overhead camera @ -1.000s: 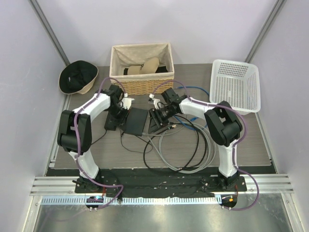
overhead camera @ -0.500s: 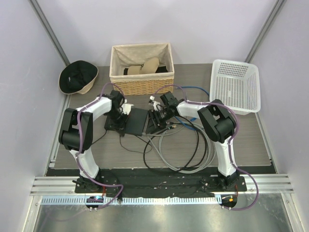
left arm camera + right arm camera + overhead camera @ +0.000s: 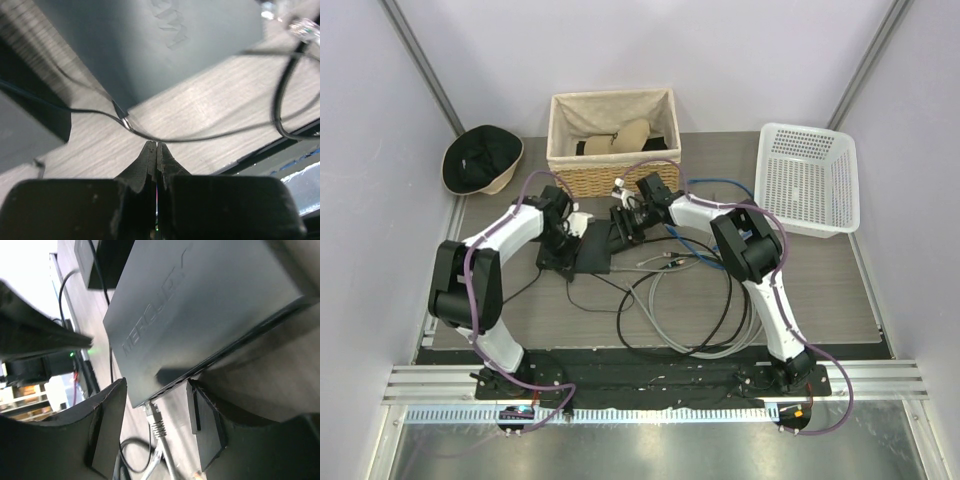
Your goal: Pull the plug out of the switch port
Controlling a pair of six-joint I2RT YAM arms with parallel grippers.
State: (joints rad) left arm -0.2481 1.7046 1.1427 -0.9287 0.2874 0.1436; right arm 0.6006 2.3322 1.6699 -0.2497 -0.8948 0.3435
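Table (image 3: 840, 290): plug (image 3: 152, 413) perpendicular to switch (image 3: 200, 295) edge

Wicker basket (image 3: 610, 178), white crate (image 3: 807, 128) and hat (image 3: 483, 160) sit apart.

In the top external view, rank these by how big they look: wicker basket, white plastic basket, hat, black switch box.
1. wicker basket and white plastic basket: their footprints look too alike to rank.
2. hat, clearly smaller than either basket.
3. black switch box, the smallest.
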